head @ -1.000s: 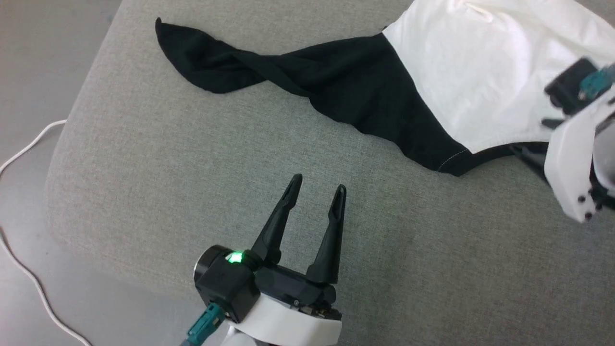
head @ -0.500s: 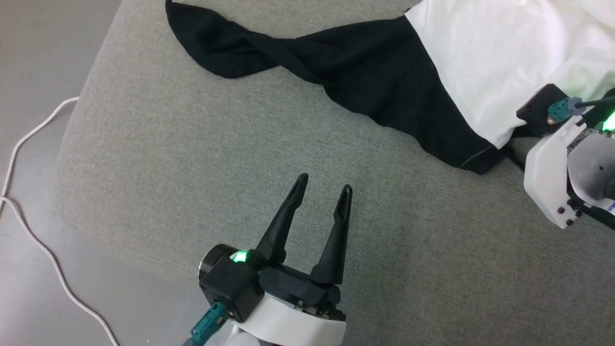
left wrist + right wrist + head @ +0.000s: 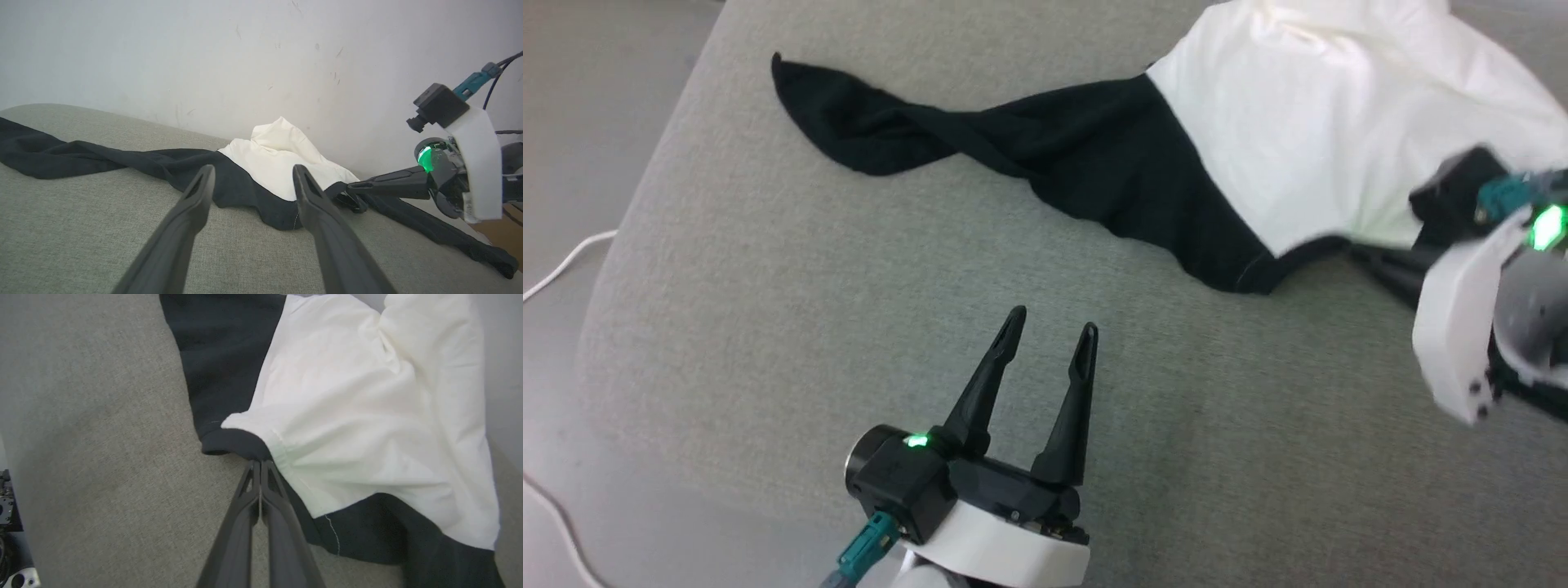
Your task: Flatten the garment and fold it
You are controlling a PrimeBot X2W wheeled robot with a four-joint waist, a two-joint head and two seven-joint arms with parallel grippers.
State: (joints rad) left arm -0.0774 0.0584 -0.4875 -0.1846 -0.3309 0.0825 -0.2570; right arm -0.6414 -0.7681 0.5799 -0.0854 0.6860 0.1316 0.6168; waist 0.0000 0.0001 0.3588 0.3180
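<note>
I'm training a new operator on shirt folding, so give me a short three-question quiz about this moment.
1. True or false: the left pincer is open and clear of the shirt.
2. The right pincer is: A open above the shirt; B shut on the shirt's edge; C open beside it.
3. Fill in: the black sleeve lying on the grey cushion is ___ (flat or twisted).
Key: 1 true; 2 B; 3 twisted.

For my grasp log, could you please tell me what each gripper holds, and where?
The right gripper pinches the white-bodied, black-sleeved cotton shirt by a black edge; the left gripper, open, holds nothing.
</note>
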